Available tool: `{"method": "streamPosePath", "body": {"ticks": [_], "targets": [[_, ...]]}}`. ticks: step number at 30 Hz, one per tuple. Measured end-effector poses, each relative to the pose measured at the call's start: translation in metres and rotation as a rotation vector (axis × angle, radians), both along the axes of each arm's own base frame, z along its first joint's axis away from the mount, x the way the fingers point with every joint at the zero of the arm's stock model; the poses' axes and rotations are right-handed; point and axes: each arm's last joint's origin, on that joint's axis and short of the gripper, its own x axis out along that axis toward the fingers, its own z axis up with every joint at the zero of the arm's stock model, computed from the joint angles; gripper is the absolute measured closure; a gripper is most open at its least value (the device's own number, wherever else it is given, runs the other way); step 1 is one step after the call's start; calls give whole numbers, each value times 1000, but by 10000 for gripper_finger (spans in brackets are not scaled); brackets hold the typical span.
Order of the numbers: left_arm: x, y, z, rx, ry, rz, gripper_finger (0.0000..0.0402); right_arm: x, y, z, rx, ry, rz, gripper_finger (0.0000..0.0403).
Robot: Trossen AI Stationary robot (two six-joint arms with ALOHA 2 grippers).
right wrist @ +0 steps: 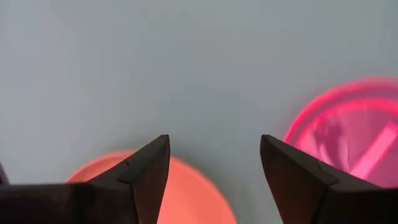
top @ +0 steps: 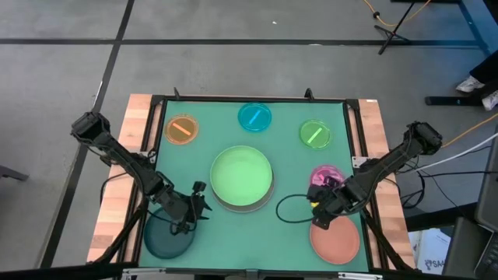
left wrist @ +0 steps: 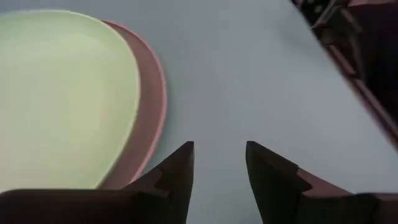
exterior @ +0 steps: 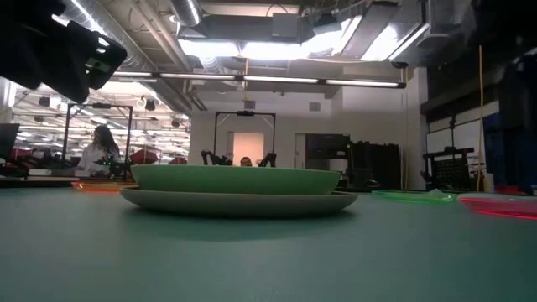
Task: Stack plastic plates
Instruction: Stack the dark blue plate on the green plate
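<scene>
From above, the light green plate [top: 242, 175] is seen stacked on the grey-white plate [top: 247, 204] at the mat's centre, with the left gripper [top: 194, 204] beside the dark green plate [top: 167, 237] and the right gripper [top: 321, 204] between the pink plate [top: 325, 175] and the salmon plate [top: 336, 239]. At table height, the stack is confirmed. In both wrist views, the jaws are seen spread and empty.

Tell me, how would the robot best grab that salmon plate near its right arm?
Probably by the rim: the salmon plate lies flat on the mat, so only its thin edge offers purchase. The open right gripper hovers at its inner edge, the nearest side to pinch from above.
</scene>
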Motion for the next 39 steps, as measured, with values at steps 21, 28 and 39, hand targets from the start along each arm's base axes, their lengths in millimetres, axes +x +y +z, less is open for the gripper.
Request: {"method": "streamPosePath", "body": {"ticks": [21, 28, 39], "targets": [[-49, 32, 31, 36, 404, 75, 224, 33, 7, 15, -257, -503, 0, 162], [-66, 39, 19, -51, 472, 162, 224, 49, 16, 14, -391, -629, 87, 162], [-84, 49, -16, -93, 651, 218, 224, 58, 18, 10, -411, -659, 113, 162]]}}
